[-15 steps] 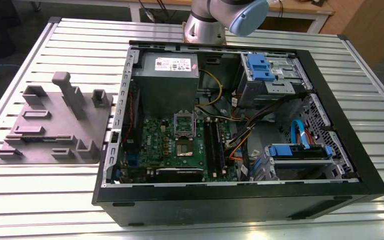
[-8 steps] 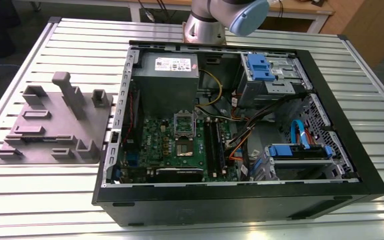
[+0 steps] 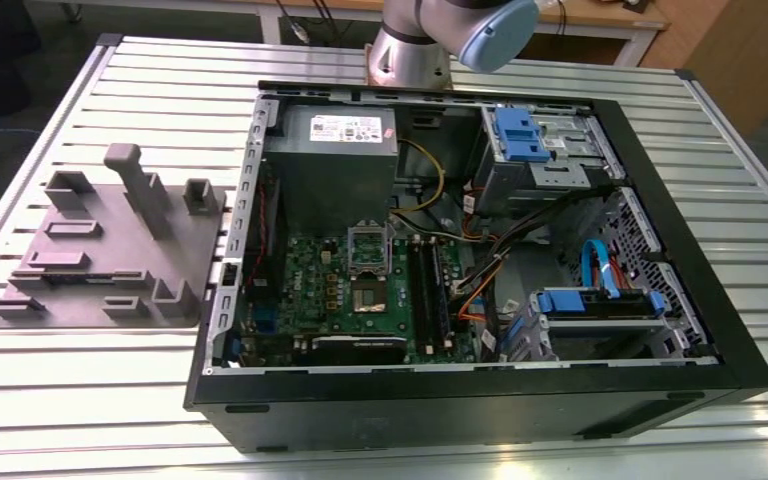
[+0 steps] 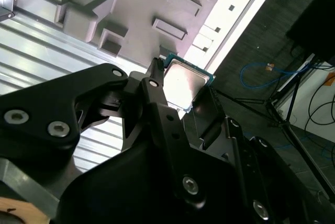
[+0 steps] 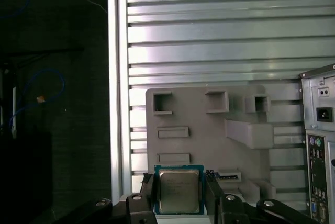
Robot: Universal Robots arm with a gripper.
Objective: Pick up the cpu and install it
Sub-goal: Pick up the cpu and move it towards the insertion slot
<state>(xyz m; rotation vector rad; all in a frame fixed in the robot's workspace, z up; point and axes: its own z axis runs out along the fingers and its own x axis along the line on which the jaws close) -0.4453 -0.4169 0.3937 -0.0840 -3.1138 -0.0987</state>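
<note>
Above grey fixture tray (image 5: pixel 209 140), claw (image 5: pixel 179 182) clamped on cpu (image 5: pixel 179 191): flat square chip, silvery top, greenish rim.

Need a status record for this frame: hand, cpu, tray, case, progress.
hand: shut on the cpu, one finger on each of two opposite edges
cpu: held in the hand, metal top towards the first wrist camera, clear of the tray
grey tray: on the slatted table, beside the case on the exterior view's left
pc case: side open, motherboard visible inside
progress: cpu picked up, not yet in the case
</note>
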